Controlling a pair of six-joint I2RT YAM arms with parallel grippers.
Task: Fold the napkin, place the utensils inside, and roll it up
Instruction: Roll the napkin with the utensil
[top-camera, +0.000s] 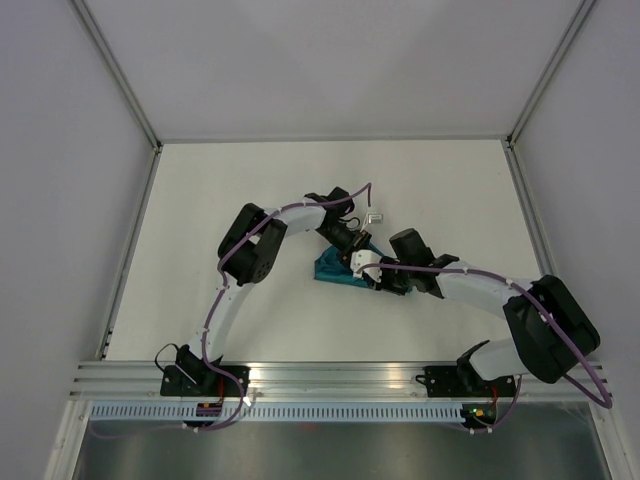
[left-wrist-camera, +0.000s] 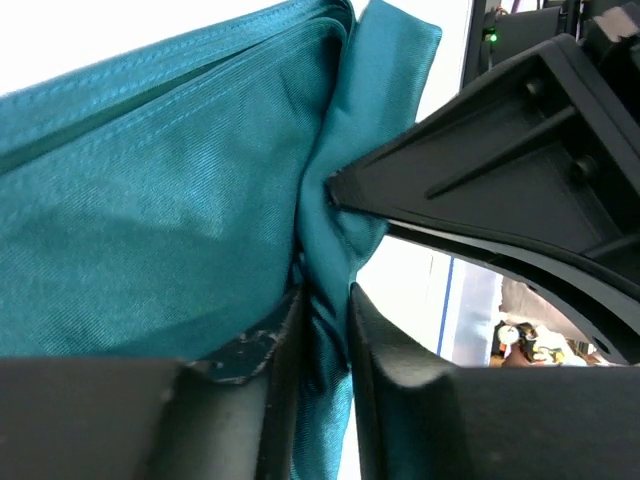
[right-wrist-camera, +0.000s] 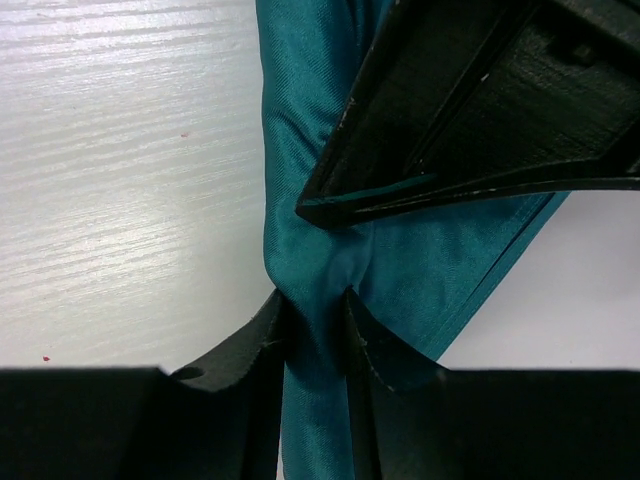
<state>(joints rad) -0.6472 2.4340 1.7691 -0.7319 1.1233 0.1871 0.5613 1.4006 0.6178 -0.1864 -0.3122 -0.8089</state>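
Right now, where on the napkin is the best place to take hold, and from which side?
Probably the bunched ridge of the napkin, where the left gripper and right gripper pinch it. It stands up off the table while the rest lies in flat layers, so come from above, jaws astride it.

Two arms, left arm (top-camera: 222, 300) and right arm (top-camera: 470, 285): white tubular links alternating with bulky black joint housings. One purple cable (top-camera: 207, 325) per arm, tied along the links, looping loose at the joints. Black bases (top-camera: 195, 375) with small red and green details at the lower edge. Left gripper (left-wrist-camera: 325, 300) and right gripper (right-wrist-camera: 315, 300): matte black plastic; fingers (right-wrist-camera: 240, 350) wedge-shaped, with ribbed recessed sides and round screw holes, edges scuffed grey, coating chipped on the left.
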